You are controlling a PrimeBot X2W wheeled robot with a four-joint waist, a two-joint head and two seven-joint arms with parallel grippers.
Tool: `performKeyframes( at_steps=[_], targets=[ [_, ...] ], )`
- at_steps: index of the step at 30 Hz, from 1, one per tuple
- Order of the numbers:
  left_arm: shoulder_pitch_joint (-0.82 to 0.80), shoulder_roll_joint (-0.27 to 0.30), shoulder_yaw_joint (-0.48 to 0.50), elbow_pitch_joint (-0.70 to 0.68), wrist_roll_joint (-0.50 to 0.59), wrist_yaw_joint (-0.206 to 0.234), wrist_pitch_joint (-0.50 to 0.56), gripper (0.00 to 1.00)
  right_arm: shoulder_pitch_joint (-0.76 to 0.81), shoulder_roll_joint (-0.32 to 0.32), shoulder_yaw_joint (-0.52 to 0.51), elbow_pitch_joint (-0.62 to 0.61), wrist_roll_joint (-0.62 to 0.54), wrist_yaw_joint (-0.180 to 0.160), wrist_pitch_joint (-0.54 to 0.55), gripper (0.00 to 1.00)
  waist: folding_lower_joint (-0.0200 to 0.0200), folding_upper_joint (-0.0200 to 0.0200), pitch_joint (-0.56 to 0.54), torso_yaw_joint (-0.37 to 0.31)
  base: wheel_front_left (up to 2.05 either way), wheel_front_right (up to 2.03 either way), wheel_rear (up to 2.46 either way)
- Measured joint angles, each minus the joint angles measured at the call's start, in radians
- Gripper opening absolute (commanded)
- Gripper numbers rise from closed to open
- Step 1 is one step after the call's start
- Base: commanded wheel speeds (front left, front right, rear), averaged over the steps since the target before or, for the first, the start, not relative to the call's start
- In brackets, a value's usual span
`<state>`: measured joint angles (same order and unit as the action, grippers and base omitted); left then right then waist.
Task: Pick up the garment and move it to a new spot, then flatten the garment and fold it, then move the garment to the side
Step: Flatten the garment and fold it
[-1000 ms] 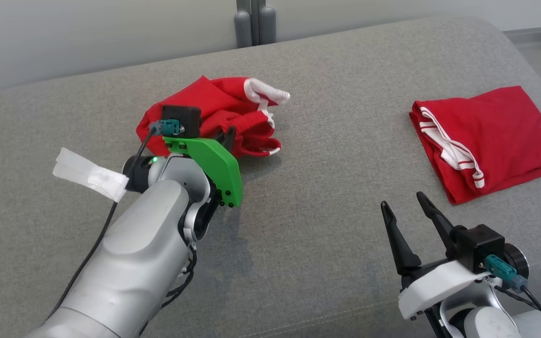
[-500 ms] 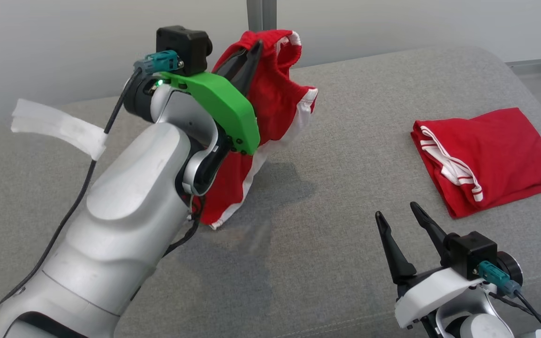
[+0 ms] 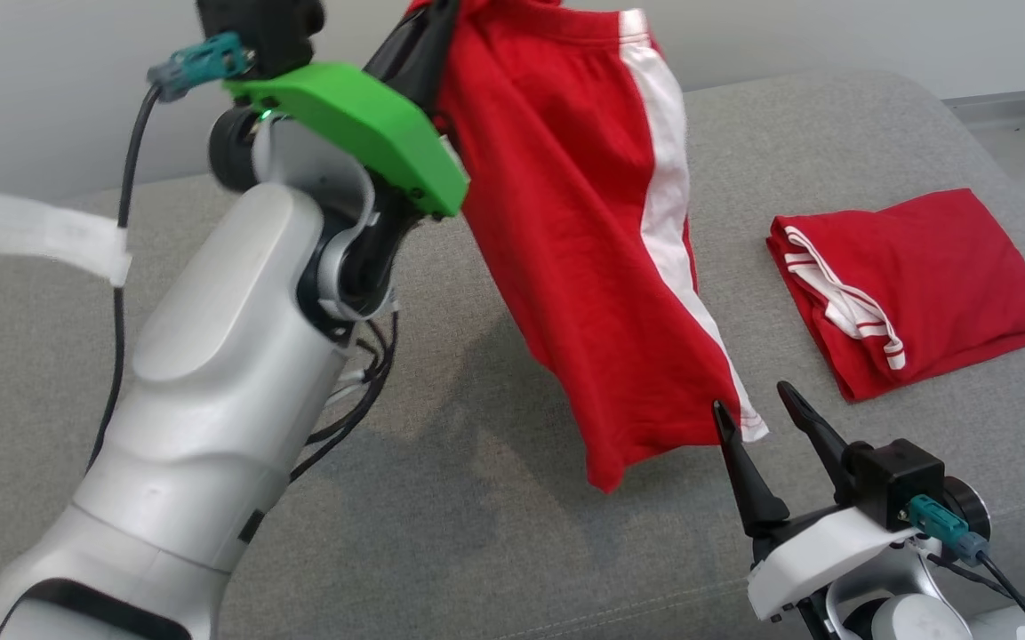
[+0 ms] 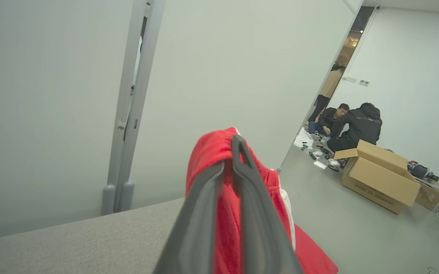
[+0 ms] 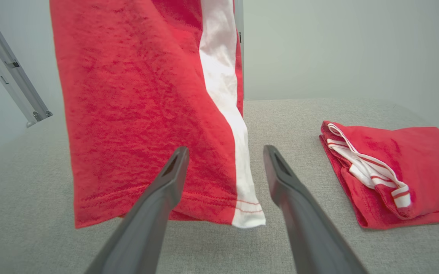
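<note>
Garment [image 3: 583, 222] hangs in the air in front of you, red with one white stripe down its side, above the middle of the grey cushion [image 3: 512, 551]. Its upper edge, a gathered waistband, is pinched by the left gripper [image 4: 228, 150]. The two fingers are pressed together on the cloth, and in the left wrist view you see the red band folded over their tips. It is held high, at the top edge of the head view, and the cloth falls down long and rather flat. The lower hem looks free of the cushion, with a shadow under it.

The right gripper [image 3: 750, 396] is low at your right, with its fingers spread wide. Its tips point up at the hem. In the right wrist view the end of the white stripe hangs between the two fingers, beyond them. One fingertip overlaps the hem, but you cannot tell whether it touches.

To the right on the same cushion lies a folded garment [image 3: 921, 276], also red with white striped trim, well apart from the hanging one.

Behind the cushion stands a pale wall [image 4: 51, 76] with a grey post [image 4: 131, 95]. In the left wrist view, far behind, people [image 4: 352, 127] sit on the floor near an open cardboard box [image 4: 379, 177].
</note>
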<state>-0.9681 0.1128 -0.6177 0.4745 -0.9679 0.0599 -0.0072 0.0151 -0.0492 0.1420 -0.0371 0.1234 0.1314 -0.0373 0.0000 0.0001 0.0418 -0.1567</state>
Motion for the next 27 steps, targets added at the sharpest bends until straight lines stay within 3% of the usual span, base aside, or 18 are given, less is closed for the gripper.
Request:
performKeyframes(
  at_steps=[6,11,19,27],
  targets=[
    [0.166,0.105,0.04,0.165,-0.005,0.053,-0.051,0.0,-0.001,0.0,-0.017,-0.001,-0.002,0.0,-0.004,1.0,0.0,0.0,0.021,0.016,0.0,0.0,0.0],
    [0.286,0.149,0.074,0.248,-0.038,0.054,-0.091,0.0,-0.004,0.0,-0.021,-0.004,-0.006,0.0,-0.002,1.0,0.0,0.0,0.028,0.049,0.0,0.0,0.0],
    [0.427,0.165,0.118,0.259,-0.098,0.038,-0.128,0.0,-0.004,0.0,-0.023,-0.008,-0.011,0.0,0.008,1.0,0.0,-0.0001,0.027,0.12,0.0,0.0,0.0],
    [0.532,0.184,0.136,0.223,-0.123,0.066,-0.144,0.0,0.0,0.0,-0.021,-0.015,-0.011,0.0,0.015,1.0,0.0,0.0,0.01,0.167,0.0,0.0,0.0]
  ],
)
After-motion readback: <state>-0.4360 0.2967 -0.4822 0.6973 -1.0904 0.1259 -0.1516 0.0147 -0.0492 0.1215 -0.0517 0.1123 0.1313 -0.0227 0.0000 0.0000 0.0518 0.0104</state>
